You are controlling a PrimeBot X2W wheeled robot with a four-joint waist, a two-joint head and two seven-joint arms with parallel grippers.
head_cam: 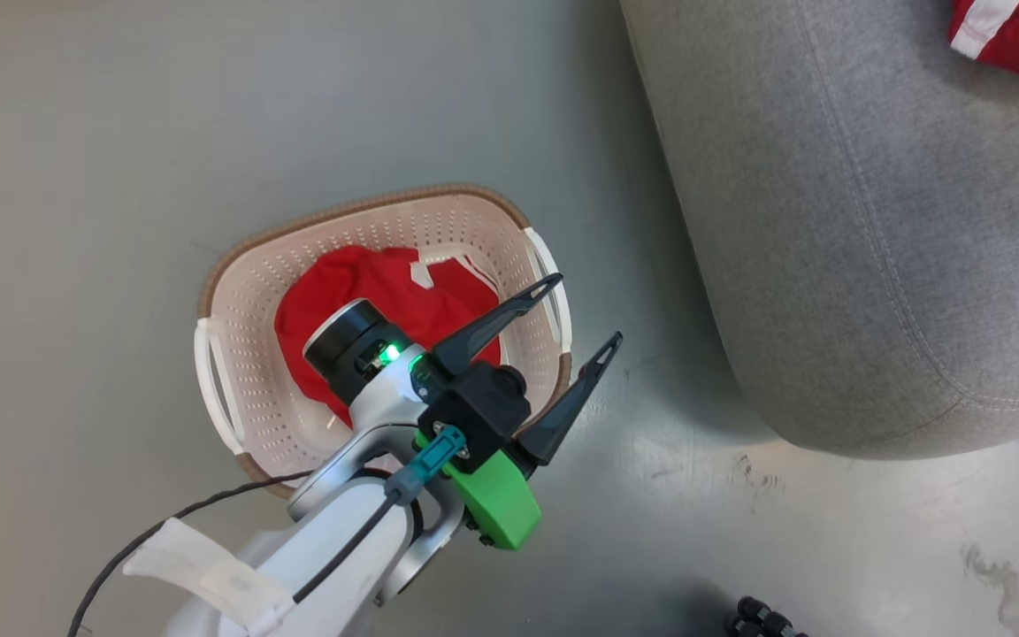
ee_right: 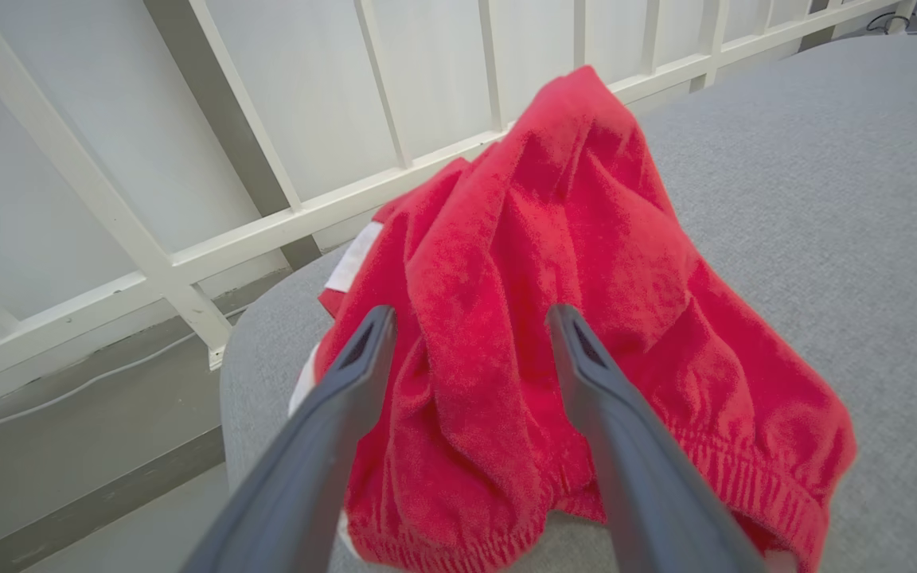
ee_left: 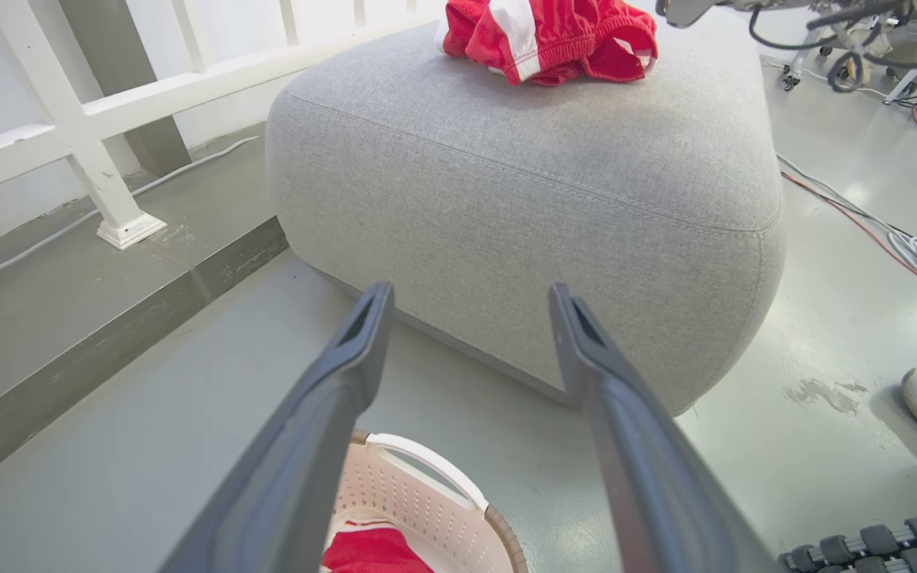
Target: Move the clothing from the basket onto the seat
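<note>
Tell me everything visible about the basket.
Small and rectangular with rounded corners, the basket is cream plastic with perforated walls, a brown braided-look rim and two white side handles. It stands upright on the grey floor, apart from the seat. One crumpled red garment lies inside. The open left gripper hangs above its seat-side handle, seemingly without touching.

A: There's the left arm [head_cam: 341, 531], stretching up and rightward in the head view, left gripper [head_cam: 587, 308] fingers spread wide.
B: And the right gripper [ee_right: 470, 312] likewise, both fingers well parted.
</note>
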